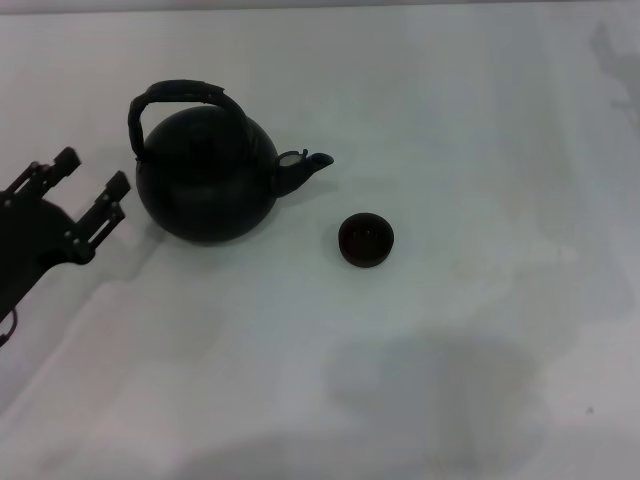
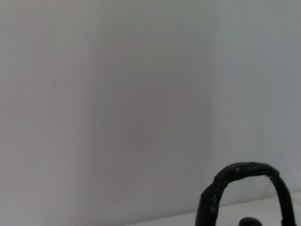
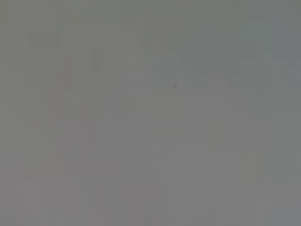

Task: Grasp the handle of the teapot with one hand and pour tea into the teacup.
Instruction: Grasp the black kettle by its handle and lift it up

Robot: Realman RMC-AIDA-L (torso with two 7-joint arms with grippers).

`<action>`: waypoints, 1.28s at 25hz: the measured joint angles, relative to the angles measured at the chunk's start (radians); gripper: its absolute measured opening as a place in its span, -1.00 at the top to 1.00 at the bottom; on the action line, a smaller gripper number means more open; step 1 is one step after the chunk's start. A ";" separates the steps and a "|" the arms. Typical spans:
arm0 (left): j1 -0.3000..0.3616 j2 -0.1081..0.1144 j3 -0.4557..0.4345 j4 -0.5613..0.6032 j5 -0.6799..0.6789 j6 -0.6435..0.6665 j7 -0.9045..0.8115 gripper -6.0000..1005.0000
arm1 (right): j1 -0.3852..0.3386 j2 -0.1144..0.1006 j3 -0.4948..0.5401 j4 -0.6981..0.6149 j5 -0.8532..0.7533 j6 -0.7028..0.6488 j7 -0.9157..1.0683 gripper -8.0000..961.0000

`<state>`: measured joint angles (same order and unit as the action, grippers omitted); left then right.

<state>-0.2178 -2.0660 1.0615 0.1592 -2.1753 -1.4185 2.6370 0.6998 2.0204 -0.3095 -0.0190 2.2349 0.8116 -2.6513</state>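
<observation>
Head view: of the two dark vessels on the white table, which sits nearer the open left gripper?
The large round matte-black teapot, right beside the left gripper; the tiny dark teacup sits beyond its spout.

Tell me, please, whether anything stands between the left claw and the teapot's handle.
Nothing visible does. The left claw is open beside the teapot, apart from it, with only bare white table between it and the arched handle. The teacup sits on the spout's side.
</observation>
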 joint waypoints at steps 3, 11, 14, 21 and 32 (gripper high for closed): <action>-0.015 -0.001 0.000 -0.002 0.006 0.001 0.000 -0.29 | -0.002 0.000 0.000 0.000 0.000 0.000 0.022 -0.80; -0.052 -0.008 -0.001 -0.006 0.008 0.024 0.000 -0.29 | -0.006 0.002 0.000 0.007 0.000 0.000 0.032 -0.80; -0.054 -0.008 -0.003 -0.006 0.007 0.033 0.000 -0.29 | -0.007 0.003 0.000 0.010 0.000 0.000 0.034 -0.80; -0.069 -0.008 -0.005 -0.006 0.004 0.053 0.001 -0.29 | -0.008 0.006 0.000 0.016 0.000 0.000 0.039 -0.80; -0.087 -0.008 -0.008 -0.001 0.003 0.086 0.002 -0.29 | -0.019 0.006 0.000 0.018 0.000 0.000 0.056 -0.80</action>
<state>-0.3049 -2.0739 1.0539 0.1583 -2.1721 -1.3322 2.6393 0.6807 2.0264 -0.3098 -0.0014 2.2350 0.8114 -2.5958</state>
